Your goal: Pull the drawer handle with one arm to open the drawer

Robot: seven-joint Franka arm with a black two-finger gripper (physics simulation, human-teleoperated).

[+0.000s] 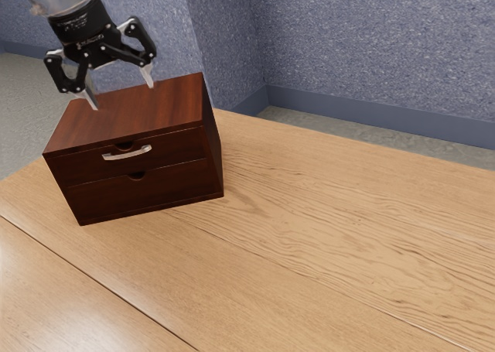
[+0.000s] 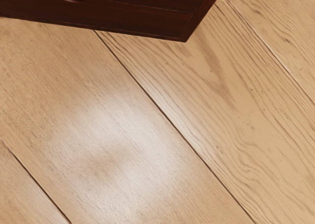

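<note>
In the exterior view's upper left, the black end effector hangs with its fingers spread apart and nothing between them. It is over the rear edge of a dark wooden cabinet, and whether a fingertip touches the top cannot be told. The cabinet stands on the left part of the light wooden table. Its upper drawer carries a silver drawer handle on its front, and the drawer sits flush with the cabinet's face. So does the lower drawer beneath it. To the right the table runs bare toward a blue-grey wall. In the wrist view, the cabinet's bottom corner rests on the table.
</note>
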